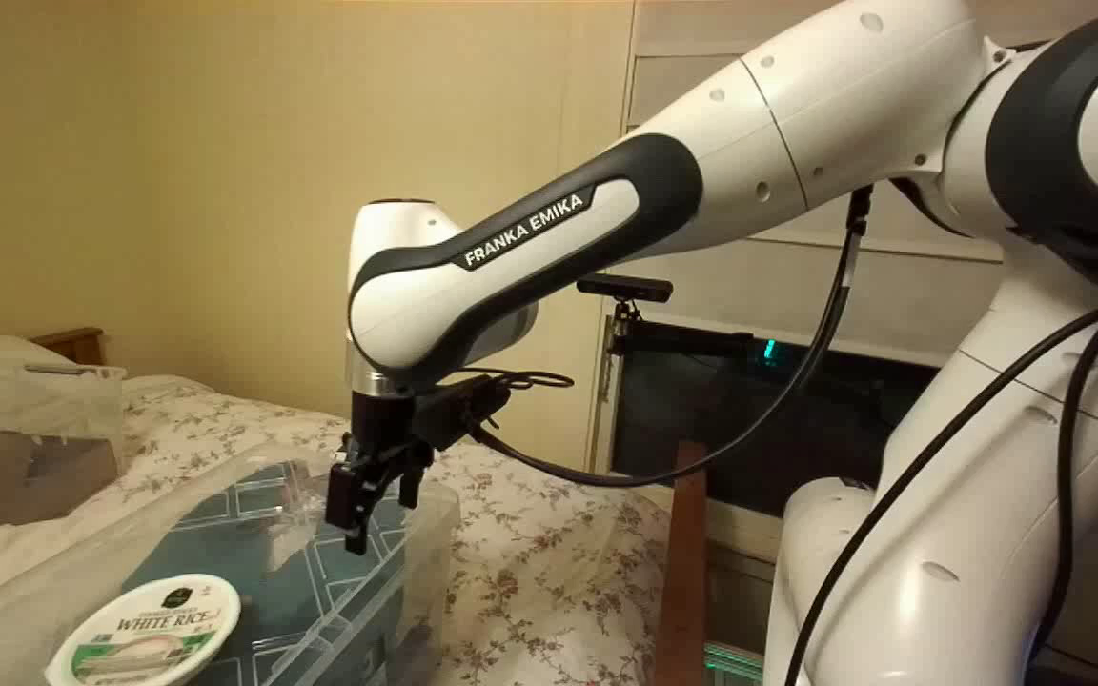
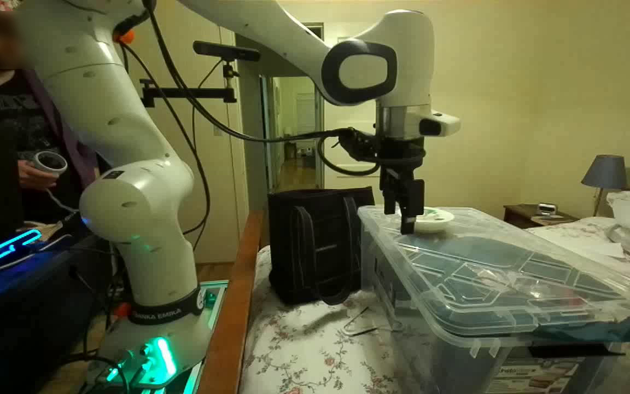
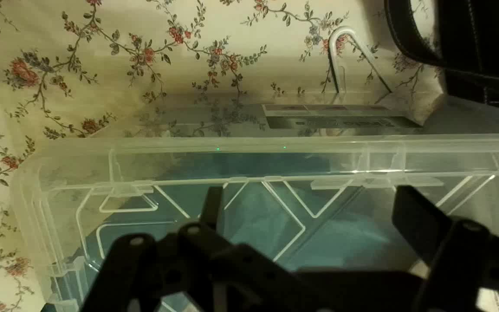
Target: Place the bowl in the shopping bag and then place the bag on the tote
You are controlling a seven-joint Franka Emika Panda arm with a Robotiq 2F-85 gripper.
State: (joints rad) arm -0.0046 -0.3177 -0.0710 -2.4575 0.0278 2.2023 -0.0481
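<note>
- At the far left of an exterior view, a person (image 2: pixel 0 109) in a dark top is partly seen; a white handheld controller (image 2: pixel 51 162) is held.
- Farther right, a white jointed robot arm (image 2: pixel 129 202) is noted, green light showing at its base.
- A reddish-brown wooden board (image 2: pixel 226 328) is located beside that base, along white floral-printed bedding (image 2: pixel 304 350).
- A large black soft fabric shopping bag (image 2: pixel 328 230) with long loop strap handles is found upright on the bedding.
- A black two-fingered gripper (image 2: pixel 400 218) is pointed downward from the arm. In the wrist view, its fingers (image 3: pixel 211 207) are seen set wide apart.
- A small round white bowl (image 2: pixel 435 221) with a flat white-and-green printed top is partly hidden behind the fingers. "WHITE RICE" is read on its label (image 1: pixel 168 621) in an exterior view.
- A big translucent clear plastic tote (image 2: pixel 490 273) with a grid-lined lid is set on the bedding, teal showing through. The bowl is seated on the lid; the gripper is held over the lid, apart from the bowl. The shopping bag is placed just beside the tote; contact cannot be told.
- At right, a brown wooden bedside table (image 2: pixel 515 215) and a blue-grey-shaded lamp (image 2: pixel 606 171) are observed.
</note>
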